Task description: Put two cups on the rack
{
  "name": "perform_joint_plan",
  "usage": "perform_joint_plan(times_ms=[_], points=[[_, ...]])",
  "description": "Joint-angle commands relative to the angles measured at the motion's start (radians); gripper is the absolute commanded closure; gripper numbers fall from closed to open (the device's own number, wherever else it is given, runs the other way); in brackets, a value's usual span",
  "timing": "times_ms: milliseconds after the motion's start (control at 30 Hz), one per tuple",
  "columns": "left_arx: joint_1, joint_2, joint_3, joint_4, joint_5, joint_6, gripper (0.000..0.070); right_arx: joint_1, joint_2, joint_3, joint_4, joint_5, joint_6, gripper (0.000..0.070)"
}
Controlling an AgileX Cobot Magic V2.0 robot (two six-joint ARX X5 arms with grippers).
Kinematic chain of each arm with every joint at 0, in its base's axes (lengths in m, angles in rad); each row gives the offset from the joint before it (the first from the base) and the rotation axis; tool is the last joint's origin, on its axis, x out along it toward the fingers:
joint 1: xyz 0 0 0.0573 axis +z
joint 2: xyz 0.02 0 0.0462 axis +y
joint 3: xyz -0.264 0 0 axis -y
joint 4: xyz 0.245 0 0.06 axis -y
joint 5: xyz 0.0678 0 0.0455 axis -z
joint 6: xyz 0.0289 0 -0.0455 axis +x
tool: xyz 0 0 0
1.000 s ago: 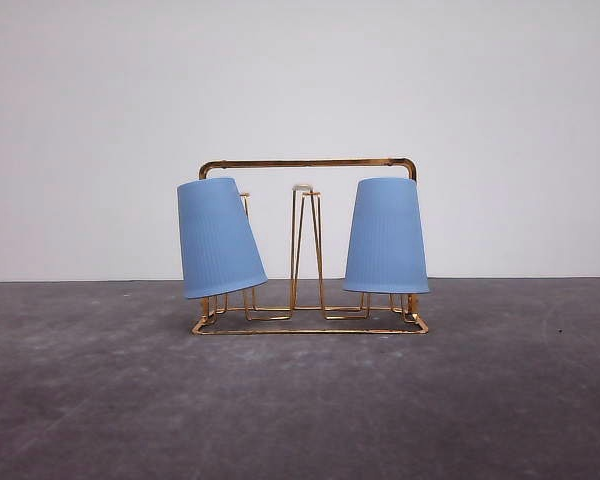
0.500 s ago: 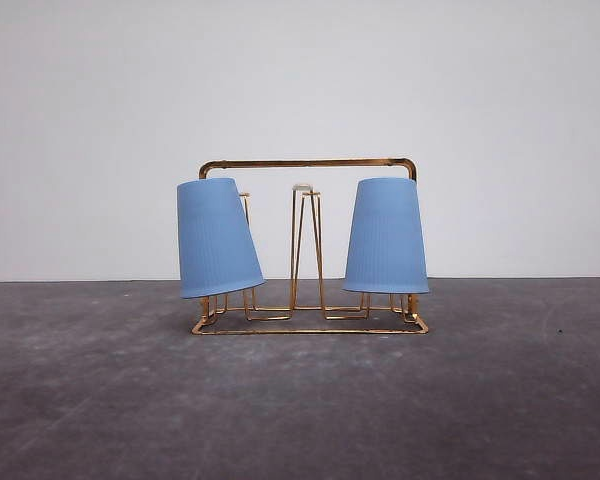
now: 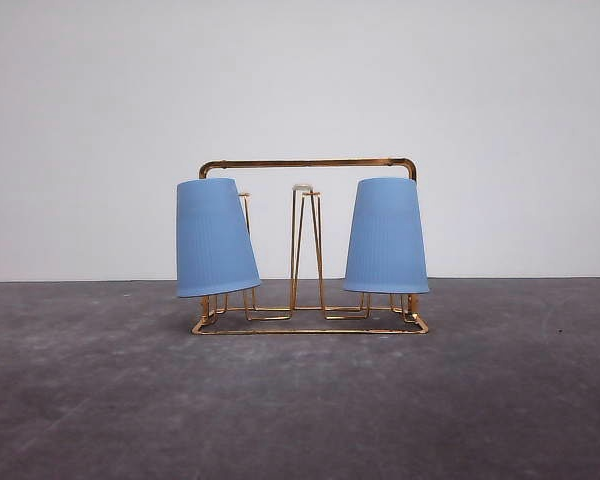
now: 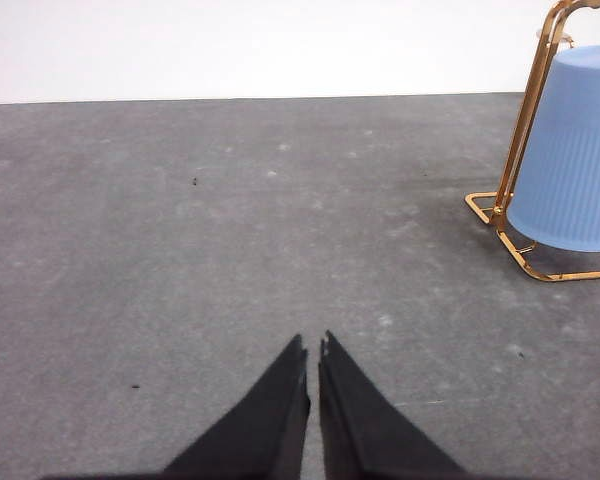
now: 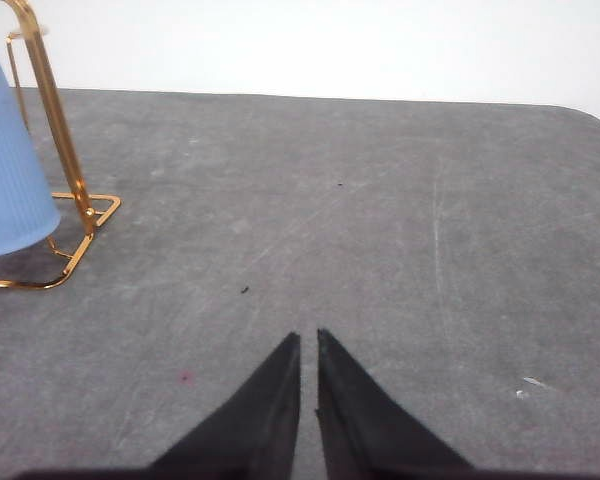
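The gold wire rack (image 3: 308, 163) stands mid-table in the front view with two light blue ribbed cups upside down on its prongs. The left cup (image 3: 215, 238) hangs tilted; the right cup (image 3: 386, 236) sits nearly straight. In the left wrist view my left gripper (image 4: 313, 347) is shut with nothing in it, over bare table, well away from one cup (image 4: 572, 150) and the rack's corner (image 4: 525, 120). In the right wrist view my right gripper (image 5: 308, 341) is likewise shut and empty, apart from the other cup (image 5: 8, 175) and the rack frame (image 5: 55, 125).
A dark grey table (image 3: 300, 400) spreads wide around the rack, backed by a plain white wall (image 3: 300, 80). Its rounded far corner (image 5: 595, 115) appears in the right wrist view.
The left cup has swung a little on its prong, its lower rim shifting leftward. The right cup and the rack have stayed still.
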Motion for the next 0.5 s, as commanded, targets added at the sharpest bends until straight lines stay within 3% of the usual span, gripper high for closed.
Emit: perform_joint_plan(times_ms=[0,467], points=[[0.000,-0.001,-0.014,-0.005,-0.002,0.014,0.0700,0.002,0.000,-0.003,0.011,0.004,0.004,0.0671],[0.000,-0.001,-0.014,-0.005,-0.002,0.014,0.0700,0.002,0.000,-0.003,0.011,0.004,0.004,0.0671]])
